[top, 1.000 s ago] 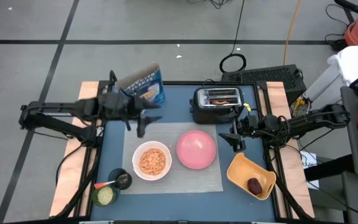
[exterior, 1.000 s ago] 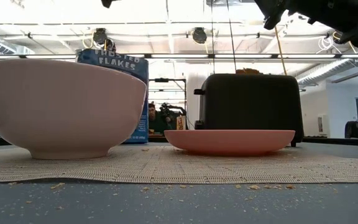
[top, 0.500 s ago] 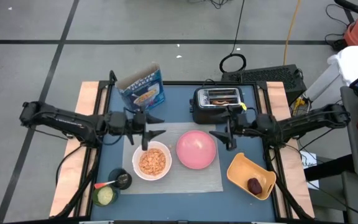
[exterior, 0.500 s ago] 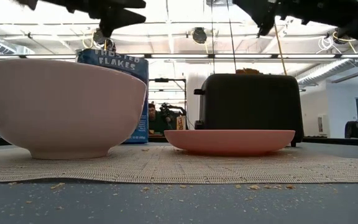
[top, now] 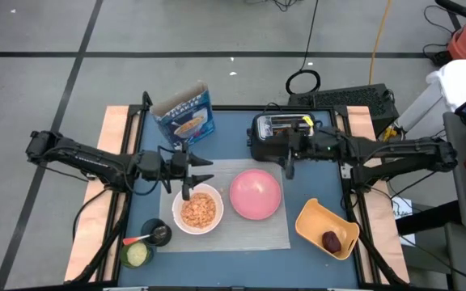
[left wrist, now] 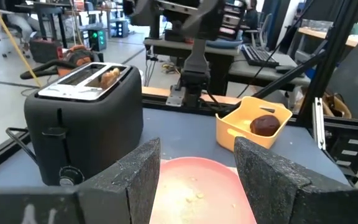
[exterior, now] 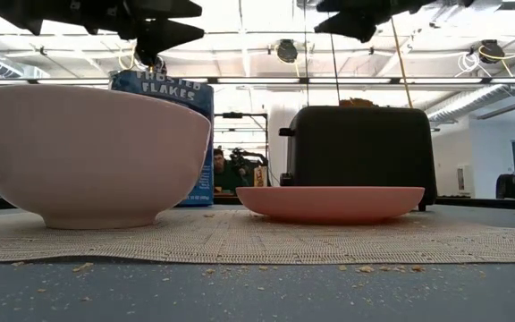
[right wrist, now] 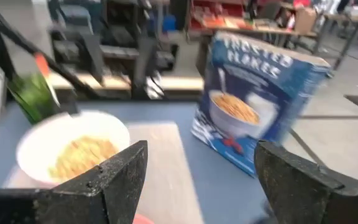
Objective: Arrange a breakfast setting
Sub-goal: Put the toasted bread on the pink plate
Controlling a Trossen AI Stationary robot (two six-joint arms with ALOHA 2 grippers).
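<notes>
A white bowl (top: 198, 208) with cereal and a pink plate (top: 255, 194) sit side by side on the grey mat (top: 241, 234). A toast slice (left wrist: 109, 76) stands in a slot of the black toaster (top: 275, 136). A dark red fruit (top: 331, 240) lies in the yellow dish (top: 322, 222) at the near right. My left gripper (top: 194, 176) is open and empty above the bowl's far rim. My right gripper (top: 286, 160) is open and empty in the air between the toaster's front and the plate. Both show high in the low view, the left gripper (exterior: 164, 31) and the right gripper (exterior: 351, 22).
A blue cereal box (top: 186, 113) stands at the far left, behind the mat. A small dark cup (top: 158, 234) with a utensil across it and a green-filled cup (top: 137, 255) stand at the near left. Crumbs lie on the table's near strip (exterior: 240, 268).
My left gripper has gone from beside the cereal box toward the table's near edge and now hangs over the bowl's far rim. My right gripper has gone toward the table's left and far edges, up to the toaster's front. The box, bowl and plate stay in place.
</notes>
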